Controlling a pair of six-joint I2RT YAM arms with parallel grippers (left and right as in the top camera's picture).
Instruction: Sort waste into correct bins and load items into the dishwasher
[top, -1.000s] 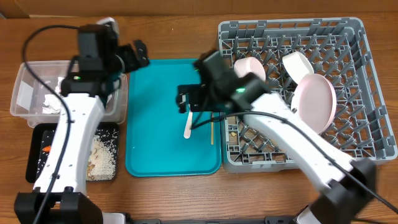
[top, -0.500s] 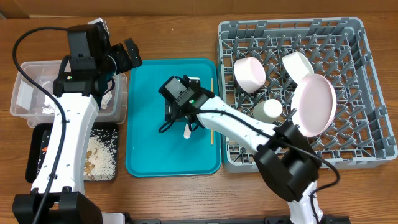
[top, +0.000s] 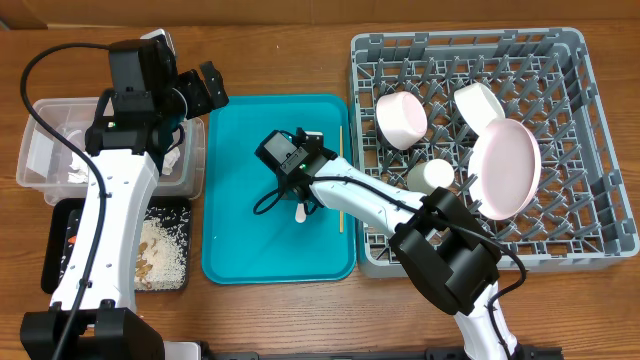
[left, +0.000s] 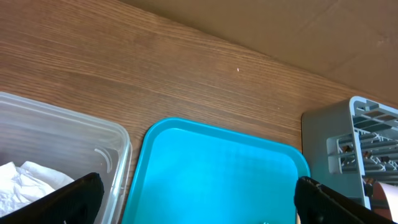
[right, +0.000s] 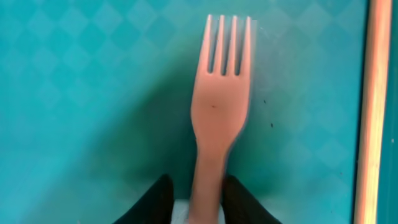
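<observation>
Since the earlier overhead frame, the right gripper (top: 299, 196) has swung down onto the pink fork (top: 300, 212), which lies flat on the teal tray (top: 240, 240). Left wrist: left gripper (left: 198, 186) jaws wide apart, empty. Right wrist: fingers (right: 155, 202) closely flank the fork's handle; firm contact cannot be told. The fork looks to be light, stiff, slick plastic, best pinched mid-handle. No legible writing in any view.

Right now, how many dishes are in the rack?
4: pinkish bowl upper left, white bowl upper middle, pink plate centre, cup left of it. The arm may hide more.
</observation>
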